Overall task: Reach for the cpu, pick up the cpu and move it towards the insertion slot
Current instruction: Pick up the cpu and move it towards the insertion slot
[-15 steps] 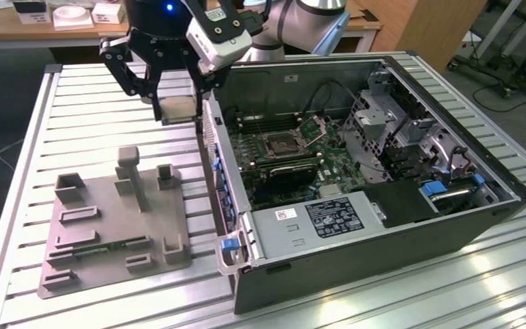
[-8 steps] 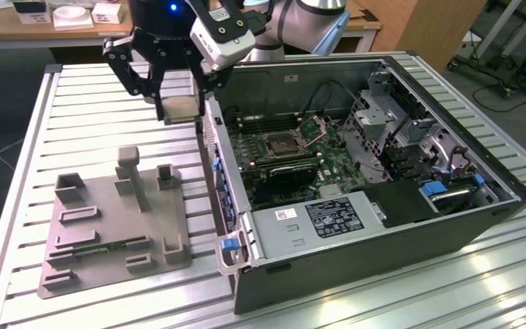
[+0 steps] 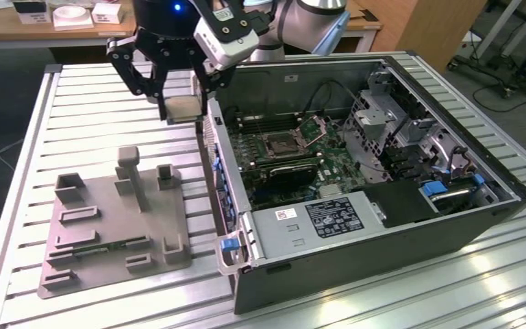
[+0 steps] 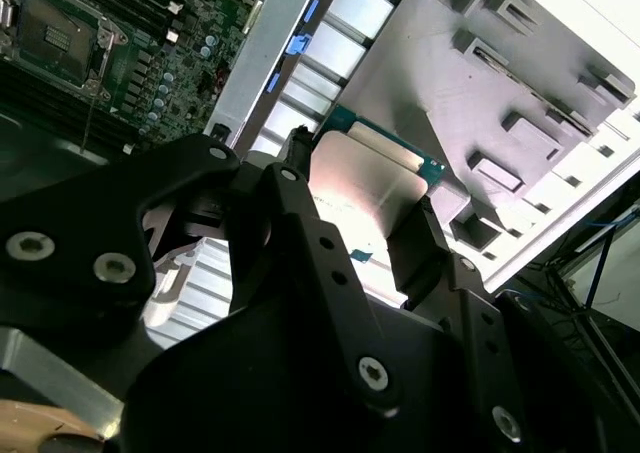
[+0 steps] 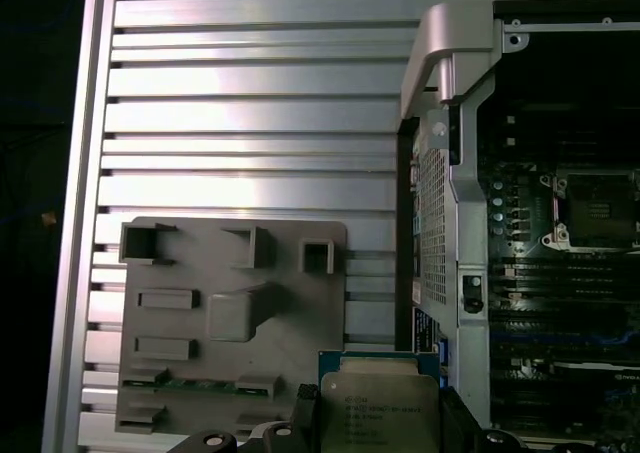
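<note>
Silver and tan, the cpu [image 3: 183,107] hangs in the air, pinched flat between the black fingers of the gripper [image 3: 179,96], whose jaws are drawn in narrow against its two opposite edges. In the exterior view it sits above the ribbed metal table [image 3: 90,123], near the table's far edge and just outside the open computer case [image 3: 409,226]. In both wrist views the chip shows close up: the first wrist view gives its shiny printed lid [image 5: 380,413], the second wrist view its pale plain face [image 4: 360,188] between the dark finger links.

The grey fixture tray [image 3: 117,219] lies on the table toward its near edge, with a thin green circuit strip [image 3: 107,245] seated in one of its pockets.

Reaching and picking up look done; the step in hand is the carry. The insertion slot [image 3: 283,145] lies inside the case on the green motherboard [image 3: 272,171], its dark centre bare and its retention plate [image 3: 320,127] tipped up. The chip is well apart from it, on the other side of the case wall. I judge that the move calls for travel over that wall while the chip stays level and firmly held, and for clearing the raised plate.
</note>
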